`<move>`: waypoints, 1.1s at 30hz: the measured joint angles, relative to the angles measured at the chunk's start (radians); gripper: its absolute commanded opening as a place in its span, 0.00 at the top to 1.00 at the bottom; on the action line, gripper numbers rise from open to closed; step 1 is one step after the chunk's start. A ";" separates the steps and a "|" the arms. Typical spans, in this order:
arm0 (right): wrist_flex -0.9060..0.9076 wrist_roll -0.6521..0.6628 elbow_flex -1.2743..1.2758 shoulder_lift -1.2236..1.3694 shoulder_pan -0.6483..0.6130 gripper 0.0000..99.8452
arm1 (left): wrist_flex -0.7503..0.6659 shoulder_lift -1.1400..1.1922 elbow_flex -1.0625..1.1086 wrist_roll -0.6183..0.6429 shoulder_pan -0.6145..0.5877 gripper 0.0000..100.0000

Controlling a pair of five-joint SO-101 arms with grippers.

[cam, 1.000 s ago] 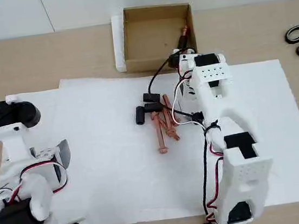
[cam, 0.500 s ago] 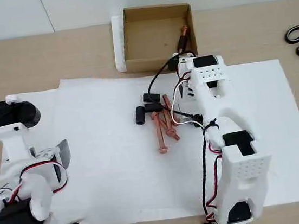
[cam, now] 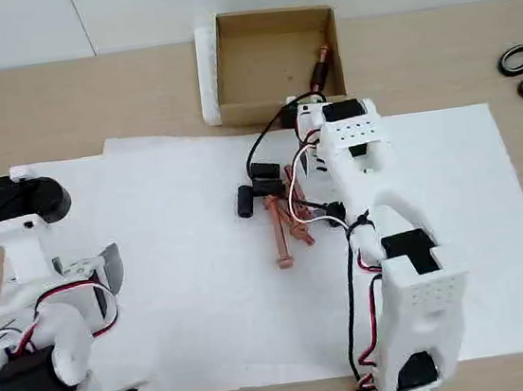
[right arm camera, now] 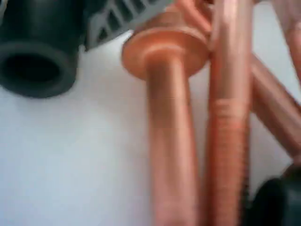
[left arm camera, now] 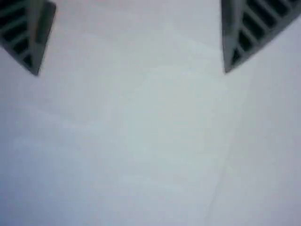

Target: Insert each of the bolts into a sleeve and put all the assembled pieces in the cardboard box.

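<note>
Bolts (cam: 284, 221) lie heaped beside black sleeves (cam: 245, 200), on the near side of the cardboard box (cam: 261, 112) (one assembled piece (cam: 320, 69) inside). Right gripper (cam: 309, 132) hangs over them, and I cannot tell its grip. Left gripper (left arm camera: 131, 69) gapes wide, empty, at near left.

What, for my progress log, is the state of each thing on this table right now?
Brown cardboard box: open-topped, one assembled piece inside.
Assembled copper bolt in black sleeve: resting against the box's wall.
Loose copper bolts: lying unsleeved on the white paper.
Black cylindrical sleeves: lying empty beside the bolts.
Left gripper: open, empty.
Right arm: over the bolt pile.
</note>
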 measured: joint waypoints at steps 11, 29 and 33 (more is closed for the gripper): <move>0.000 0.000 -0.002 0.000 -0.002 0.80 | 0.000 0.000 0.000 0.000 0.000 0.76; 0.000 0.021 -0.002 0.000 0.003 0.92 | 0.000 0.000 0.000 0.000 0.000 0.76; 0.000 0.026 -0.002 0.000 0.003 0.95 | 0.000 0.000 0.000 0.000 0.000 0.76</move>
